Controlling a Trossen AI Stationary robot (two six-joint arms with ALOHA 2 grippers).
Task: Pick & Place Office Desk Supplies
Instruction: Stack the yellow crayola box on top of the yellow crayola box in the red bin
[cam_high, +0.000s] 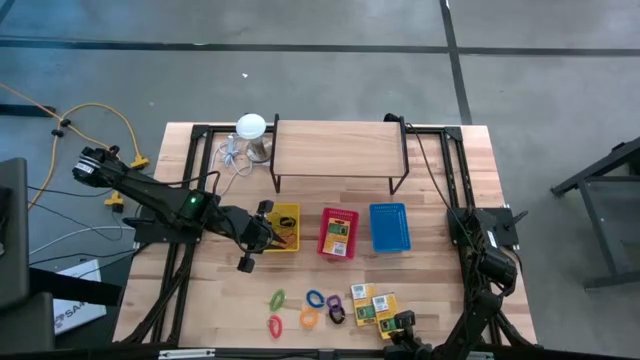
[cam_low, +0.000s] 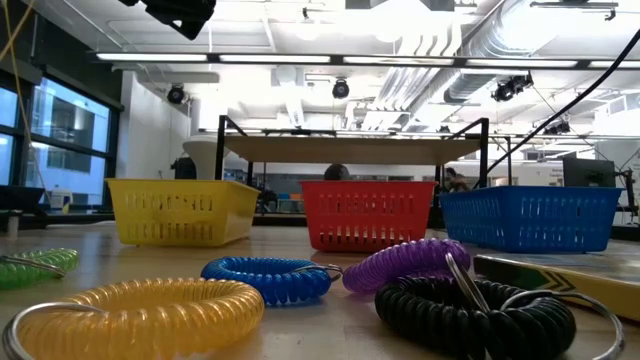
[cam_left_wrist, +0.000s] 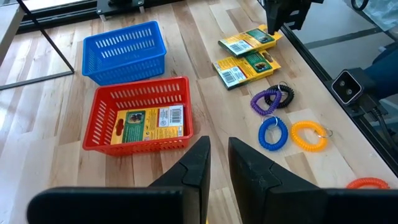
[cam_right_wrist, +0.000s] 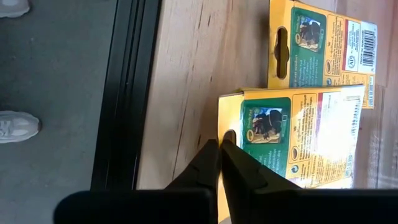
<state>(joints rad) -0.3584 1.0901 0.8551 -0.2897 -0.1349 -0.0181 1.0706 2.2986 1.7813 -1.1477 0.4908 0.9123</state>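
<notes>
Three baskets stand in a row on the bench (cam_high: 440, 180), and the red basket (cam_high: 338, 233) in the middle serves as the landmark. It already holds one yellow-and-green card box (cam_left_wrist: 148, 123). On its operator side, toward the bench's front edge, lie two more card boxes (cam_high: 372, 303) side by side, and next to them, toward the left arm's side, the coiled rings: purple (cam_left_wrist: 264, 101), black (cam_left_wrist: 283, 95), blue (cam_left_wrist: 272, 132), yellow (cam_left_wrist: 308, 135), plus green (cam_high: 277, 298) and an orange-red one (cam_high: 274, 325) beyond those.

By their look, the boxes are light, stiff card, flat and fairly slick on the wood, so a hold on a thin edge is likely to work best; the hang-hole flap at the short end offers one. The rings look soft and springy, and could slip or stretch if caught by a single coil.

Right pincer (cam_right_wrist: 219, 146) is down at the nearer card box (cam_right_wrist: 298, 134), on the side of the boxes away from the red basket. Its fingers have come together at the hang-hole end of that box, and they appear to nip the flap, though a firm hold cannot be confirmed.

Left pincer (cam_left_wrist: 214, 155) hangs over the yellow basket (cam_high: 282, 228), on the red basket's left-arm side, with a narrow gap between its fingers and nothing in them.
</notes>
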